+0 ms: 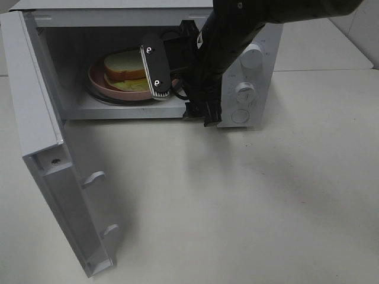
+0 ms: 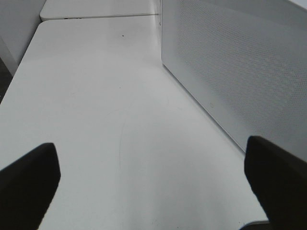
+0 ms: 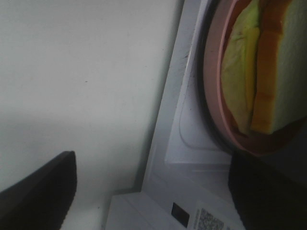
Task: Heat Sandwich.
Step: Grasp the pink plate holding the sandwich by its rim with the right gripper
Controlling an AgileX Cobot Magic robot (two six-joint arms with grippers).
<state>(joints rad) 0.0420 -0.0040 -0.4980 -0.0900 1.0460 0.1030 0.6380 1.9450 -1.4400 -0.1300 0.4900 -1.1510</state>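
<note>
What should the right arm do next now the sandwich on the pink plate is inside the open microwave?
Probably draw the open right gripper back out of the white microwave: the white-bread sandwich already rests on the round pink plate inside, and the door stands open.

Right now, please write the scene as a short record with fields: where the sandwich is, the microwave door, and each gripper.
sandwich: on the pink plate, inside the microwave
microwave door: open, swung out to the left of the exterior view
right gripper: open, at the mouth of the microwave beside the plate, holding nothing
left gripper: open, over bare table beside the microwave's perforated side wall, holding nothing
knobs: on the panel right of the opening, partly hidden by the right arm
</note>
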